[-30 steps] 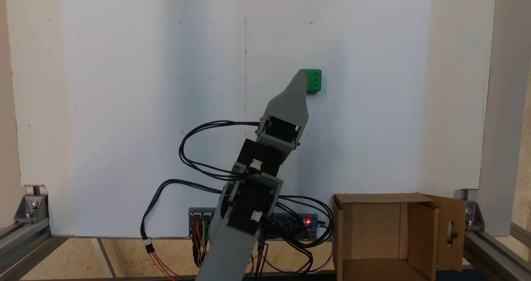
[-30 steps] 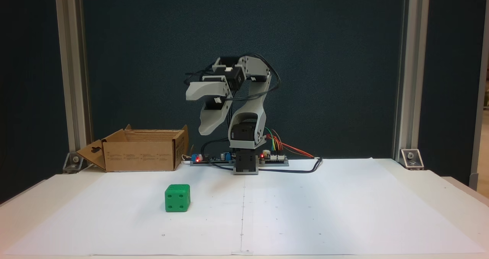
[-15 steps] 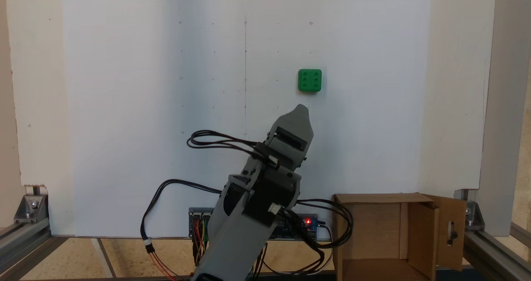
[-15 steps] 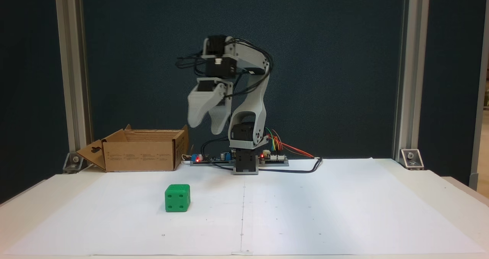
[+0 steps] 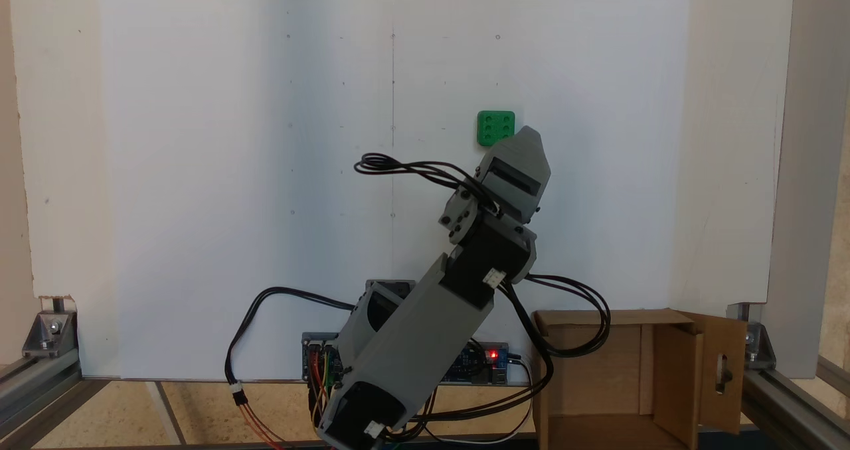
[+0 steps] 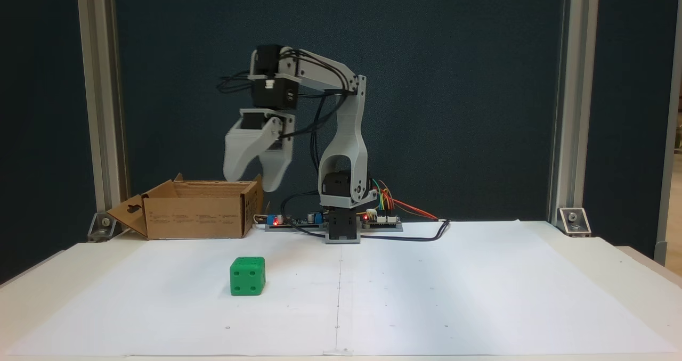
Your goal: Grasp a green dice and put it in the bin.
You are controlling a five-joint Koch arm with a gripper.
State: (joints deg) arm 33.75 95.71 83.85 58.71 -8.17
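The green dice (image 5: 495,128) (image 6: 247,276) rests on the white paper, six pips up, with nothing touching it. My gripper (image 6: 251,182) (image 5: 529,133) hangs high above the table with its fingers pointing down, open and holding nothing. In a fixed view from the front it is above and behind the dice, just over the right end of the bin (image 6: 197,217). In a fixed view from above its tip lies just right of the dice. The bin (image 5: 611,317) is a brown cardboard box with open flaps, beside the arm's base.
Controller boards with red lights (image 6: 277,221) (image 5: 491,355) and loose cables (image 5: 571,317) lie around the arm's base (image 6: 341,228). Aluminium frame posts (image 6: 101,111) (image 6: 565,111) stand at the table's back corners. White paper (image 6: 426,297) covers the table.
The arm has swung toward the bin side and reached out farther. The gripper turned from pointing outward to pointing down and stayed open. The dice has not moved.
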